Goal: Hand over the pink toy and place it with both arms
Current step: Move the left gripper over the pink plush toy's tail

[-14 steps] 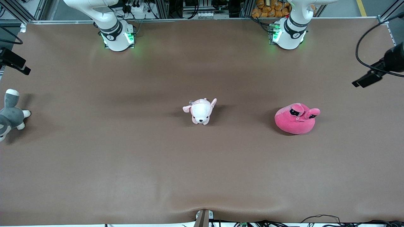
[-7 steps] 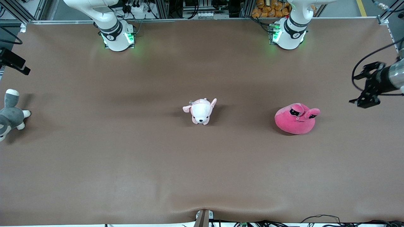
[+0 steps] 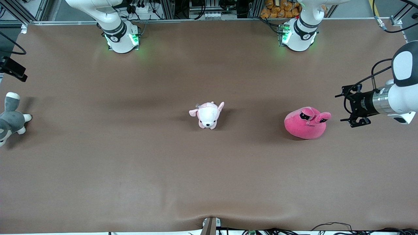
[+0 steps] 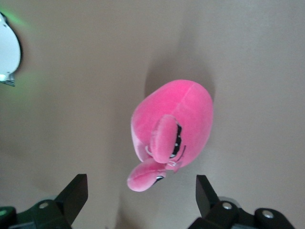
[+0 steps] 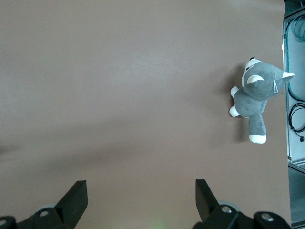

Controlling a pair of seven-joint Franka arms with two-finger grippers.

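Note:
The pink toy lies on the brown table toward the left arm's end, its two stalk eyes up. In the left wrist view the pink toy shows just ahead of the open fingers, with nothing between them. My left gripper hangs open and empty over the table beside the toy, at the table's end; it also shows in its own wrist view. My right gripper waits at the right arm's end of the table, open and empty in its wrist view.
A small pale pink-and-white puppy plush sits mid-table. A grey-and-white husky plush lies at the right arm's end, also in the right wrist view. The arm bases stand along the table's back edge.
My left gripper has swung in from the table's edge and come down toward the pink toy. The right gripper shifted slightly. The toys have not moved.

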